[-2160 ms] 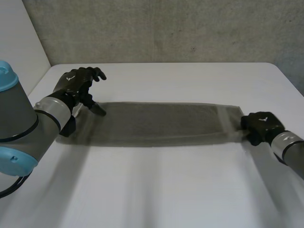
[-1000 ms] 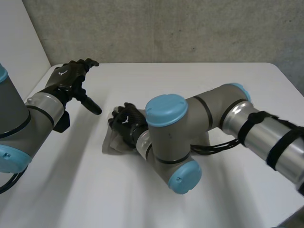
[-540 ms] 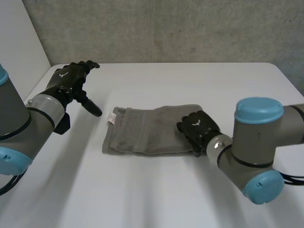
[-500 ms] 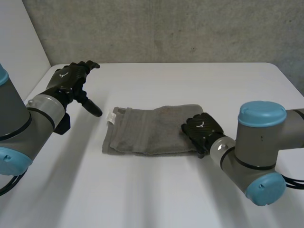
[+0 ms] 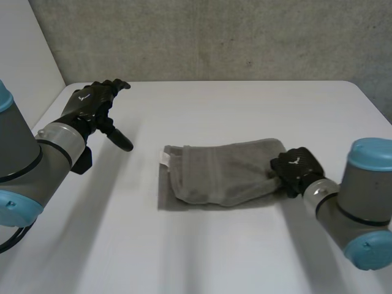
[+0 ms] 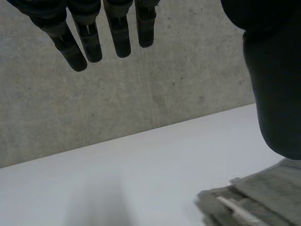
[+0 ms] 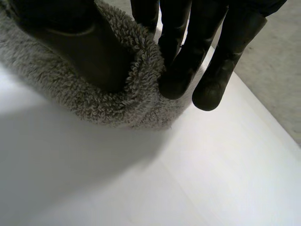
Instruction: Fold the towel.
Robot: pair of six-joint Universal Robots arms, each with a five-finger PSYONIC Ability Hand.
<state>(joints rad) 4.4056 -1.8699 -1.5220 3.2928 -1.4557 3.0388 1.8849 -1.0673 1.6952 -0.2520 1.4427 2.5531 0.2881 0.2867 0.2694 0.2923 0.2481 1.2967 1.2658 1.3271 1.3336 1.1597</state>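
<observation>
Where the tabletop (image 5: 202, 257) lies bare: I see a wide white strip across the lower part of the frame, in front of the towel (image 5: 220, 174), and another broad band between the towel and the far edge.
Tabletop edges: the far edge runs along the concrete wall (image 5: 214, 37) across the upper frame. The left edge slants away at the upper left, and the far right corner is rounded at the upper right.
Towel position: grey and folded over on itself, it lies in the middle of the frame, well in from every edge I can see. A small white tag (image 5: 164, 158) sits at its left end.
Right hand (image 5: 297, 166): it is at the towel's right end, right of centre in the frame. In my right wrist view its thumb (image 7: 80, 42) and fingers (image 7: 176, 80) pinch a thick roll of the terry (image 7: 94, 101) at the cloth's edge.
Left hand (image 5: 92, 104): it is held above the tabletop in the upper left of the frame, well apart from the towel. In my left wrist view its fingers (image 6: 82, 42) are straight and a little spread, with the thumb (image 6: 275, 94) apart from them. The towel's tagged end (image 6: 256, 202) lies beyond the thumb, not touching it.
Arms: the left arm (image 5: 24, 159) takes the left border and the right arm (image 5: 361, 208) the lower right corner.
</observation>
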